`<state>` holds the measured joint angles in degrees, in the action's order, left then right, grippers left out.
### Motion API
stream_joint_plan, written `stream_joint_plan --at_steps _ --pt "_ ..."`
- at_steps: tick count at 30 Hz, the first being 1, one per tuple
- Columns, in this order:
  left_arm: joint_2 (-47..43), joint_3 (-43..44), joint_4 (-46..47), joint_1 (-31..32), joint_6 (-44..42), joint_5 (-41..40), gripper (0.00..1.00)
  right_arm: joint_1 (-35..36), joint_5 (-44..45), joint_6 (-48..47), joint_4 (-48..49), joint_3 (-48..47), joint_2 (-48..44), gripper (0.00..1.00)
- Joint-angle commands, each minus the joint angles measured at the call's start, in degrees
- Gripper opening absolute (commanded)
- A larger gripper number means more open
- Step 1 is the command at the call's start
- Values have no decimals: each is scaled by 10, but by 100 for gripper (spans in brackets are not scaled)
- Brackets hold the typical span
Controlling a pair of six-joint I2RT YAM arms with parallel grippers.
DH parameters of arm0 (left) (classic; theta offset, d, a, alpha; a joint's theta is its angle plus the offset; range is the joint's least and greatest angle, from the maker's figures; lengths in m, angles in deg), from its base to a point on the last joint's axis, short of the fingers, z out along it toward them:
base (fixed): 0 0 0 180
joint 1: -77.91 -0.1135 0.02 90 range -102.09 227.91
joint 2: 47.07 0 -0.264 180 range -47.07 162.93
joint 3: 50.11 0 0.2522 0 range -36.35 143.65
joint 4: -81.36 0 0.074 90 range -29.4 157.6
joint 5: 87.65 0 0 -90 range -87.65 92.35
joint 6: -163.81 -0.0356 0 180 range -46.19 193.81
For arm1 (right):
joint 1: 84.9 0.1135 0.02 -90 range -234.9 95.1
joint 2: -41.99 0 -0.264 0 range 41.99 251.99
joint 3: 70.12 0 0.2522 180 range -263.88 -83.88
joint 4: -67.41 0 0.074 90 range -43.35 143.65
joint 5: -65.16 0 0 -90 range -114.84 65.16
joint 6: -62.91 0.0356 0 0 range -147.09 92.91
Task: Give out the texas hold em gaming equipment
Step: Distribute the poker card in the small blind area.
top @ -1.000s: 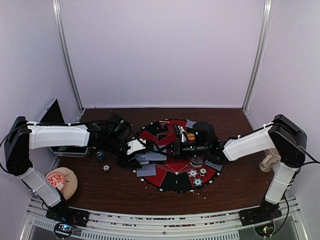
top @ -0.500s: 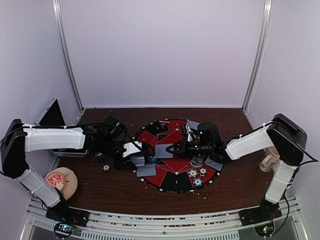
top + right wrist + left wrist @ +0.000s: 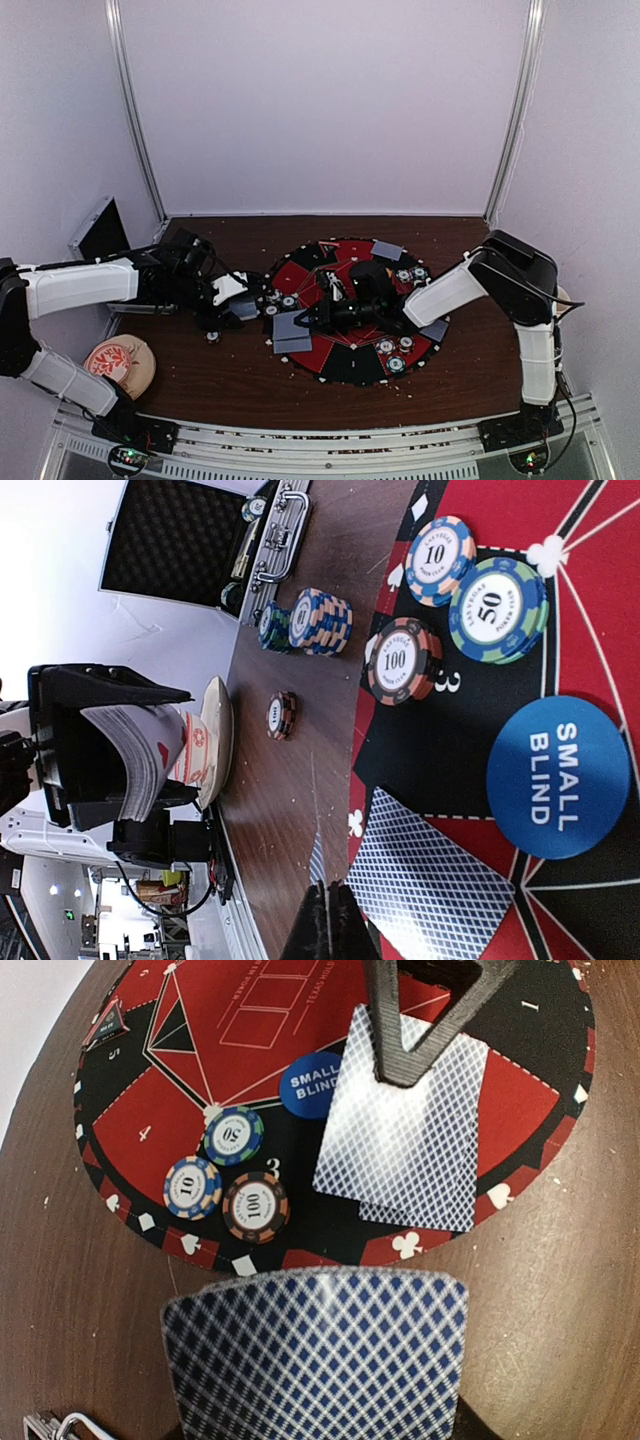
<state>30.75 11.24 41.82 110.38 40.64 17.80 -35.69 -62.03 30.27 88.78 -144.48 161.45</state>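
From above, the left tool (image 3: 238, 303) grasps a deck of cards (image 3: 246, 310) just beside the round mat's (image 3: 350, 368) left edge. The right tool (image 3: 300, 319) is clenched shut over two dealt cards (image 3: 290, 332) on the mat.

The left wrist view shows those cards overlapping, near a blue small-blind disc (image 3: 313, 1085) and three chips (image 3: 233, 1135).

The right wrist view shows a chip stack (image 3: 320, 620) and a lone chip (image 3: 282, 715) on the desk (image 3: 300, 780), near an open metal case (image 3: 180, 540).
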Motion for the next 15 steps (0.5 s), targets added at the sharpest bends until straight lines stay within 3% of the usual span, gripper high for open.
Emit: stream_joint_plan --at_steps 1,15 --pt "-18 -17 8 -15 -15 11 53 5 -9 9 19 -21 19 0" --pt "-22 -22 12 -22 -15 26 53 15 -5 -1 -10 -29 37 0"
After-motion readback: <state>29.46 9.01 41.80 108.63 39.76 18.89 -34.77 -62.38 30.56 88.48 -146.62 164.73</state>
